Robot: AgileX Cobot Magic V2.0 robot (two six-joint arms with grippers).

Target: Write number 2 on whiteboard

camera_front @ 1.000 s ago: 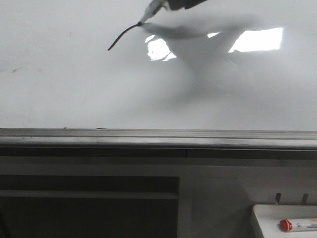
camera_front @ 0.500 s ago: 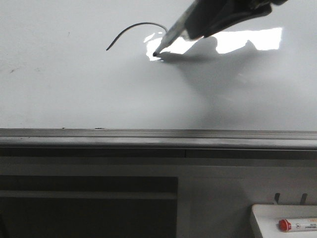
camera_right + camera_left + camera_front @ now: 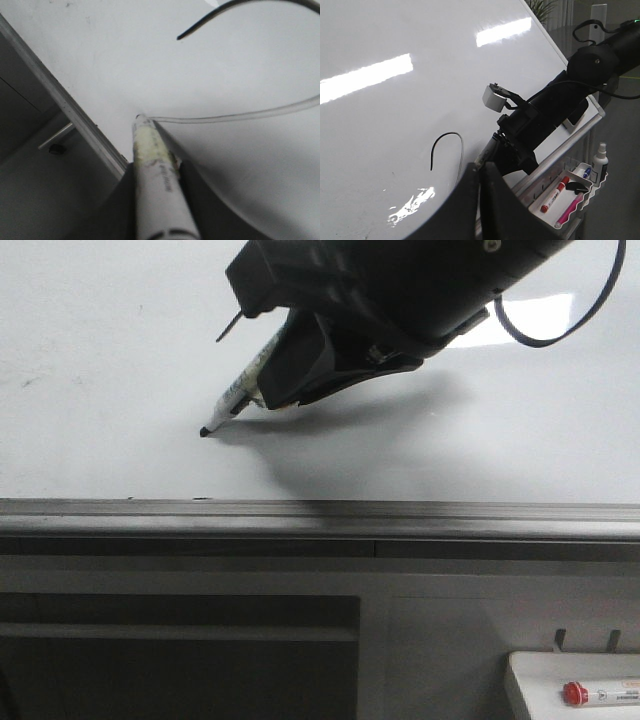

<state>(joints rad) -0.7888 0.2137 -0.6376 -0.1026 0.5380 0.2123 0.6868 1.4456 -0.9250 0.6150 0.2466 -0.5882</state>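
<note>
The whiteboard (image 3: 100, 390) fills the upper front view. My right gripper (image 3: 272, 388) is shut on a white marker (image 3: 238, 395) whose black tip touches the board low and left of centre. Of the number 2, the front view shows only the start of the hook (image 3: 228, 330); the arm hides the rest. The left wrist view shows the hook (image 3: 440, 142) and a thin diagonal down to the marker (image 3: 487, 150). In the right wrist view the gripper (image 3: 156, 175) grips the marker (image 3: 145, 140) at the end of the faint line (image 3: 240, 116). My left gripper (image 3: 480, 167) is shut and empty, away from the board.
A grey metal rail (image 3: 320, 520) runs along the board's lower edge. A white tray (image 3: 530, 680) below right holds a red-capped marker (image 3: 590, 695). The left wrist view shows that tray (image 3: 582, 197) with red and pink markers, and a spray bottle (image 3: 600, 160).
The marker tip has moved from the top of the hook down and left along a diagonal toward the rail. The right arm has come lower and now covers most of the stroke.
</note>
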